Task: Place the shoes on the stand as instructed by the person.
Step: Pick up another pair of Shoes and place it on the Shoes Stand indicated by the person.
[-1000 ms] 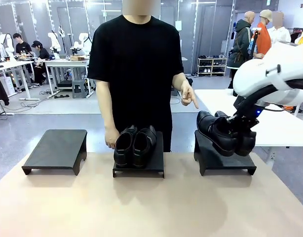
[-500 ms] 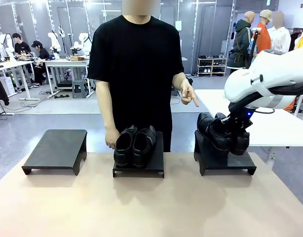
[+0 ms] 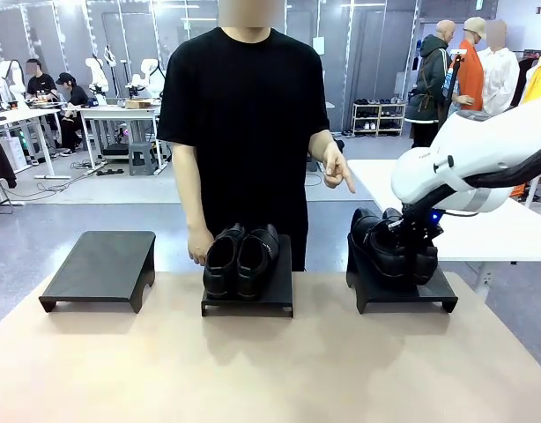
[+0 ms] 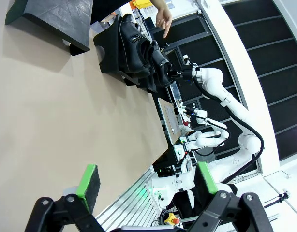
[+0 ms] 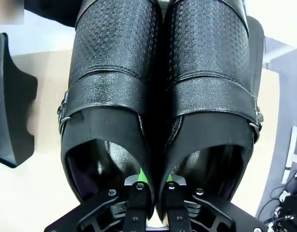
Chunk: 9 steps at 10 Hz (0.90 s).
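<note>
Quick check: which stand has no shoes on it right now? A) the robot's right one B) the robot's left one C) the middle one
B: the left stand is bare, the middle stand holds a pair, and the right gripper is shut on the inner walls of the second pair at the right stand.

Right arm reaching in low at the far right, left gripper hanging open.
The right gripper (image 5: 153, 186) has its fingers pinched close together, its white arm coming in from the right. The left gripper (image 4: 147, 181) hangs with its green pads (image 4: 89, 180) wide apart. The person's hand (image 3: 337, 167) points downward with one finger.
</note>
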Tool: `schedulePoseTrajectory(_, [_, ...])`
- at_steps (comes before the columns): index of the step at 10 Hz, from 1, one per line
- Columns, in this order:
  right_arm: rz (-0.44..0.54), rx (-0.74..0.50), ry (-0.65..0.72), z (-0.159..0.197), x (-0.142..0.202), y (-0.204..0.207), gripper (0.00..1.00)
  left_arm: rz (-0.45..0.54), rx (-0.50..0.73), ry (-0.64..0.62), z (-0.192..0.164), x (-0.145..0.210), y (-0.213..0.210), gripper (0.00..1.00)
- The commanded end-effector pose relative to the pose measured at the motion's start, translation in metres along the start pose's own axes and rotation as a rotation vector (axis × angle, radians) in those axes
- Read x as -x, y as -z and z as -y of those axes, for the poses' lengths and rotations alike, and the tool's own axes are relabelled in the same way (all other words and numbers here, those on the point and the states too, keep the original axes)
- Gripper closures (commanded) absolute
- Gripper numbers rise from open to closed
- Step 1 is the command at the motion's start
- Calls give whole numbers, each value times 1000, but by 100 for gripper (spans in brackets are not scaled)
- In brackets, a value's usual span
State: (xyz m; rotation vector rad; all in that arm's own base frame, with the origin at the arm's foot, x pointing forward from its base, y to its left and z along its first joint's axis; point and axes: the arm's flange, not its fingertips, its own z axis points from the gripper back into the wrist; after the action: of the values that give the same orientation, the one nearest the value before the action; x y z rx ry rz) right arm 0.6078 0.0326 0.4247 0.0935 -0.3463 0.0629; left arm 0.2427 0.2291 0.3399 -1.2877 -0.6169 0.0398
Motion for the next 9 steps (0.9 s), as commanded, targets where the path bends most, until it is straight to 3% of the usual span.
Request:
schedulePoseTrajectory(1, [34, 38, 63, -2, -1, -1, 92, -7, 11, 26, 3, 4, 0, 0])
schedulePoseTrajectory(8, [47, 41, 83, 2, 12, 15, 92, -7, 11, 26, 3, 4, 0, 0])
schedulePoseTrajectory(9, [47, 37, 83, 1, 13, 16, 83, -7, 11, 26, 3, 4, 0, 0])
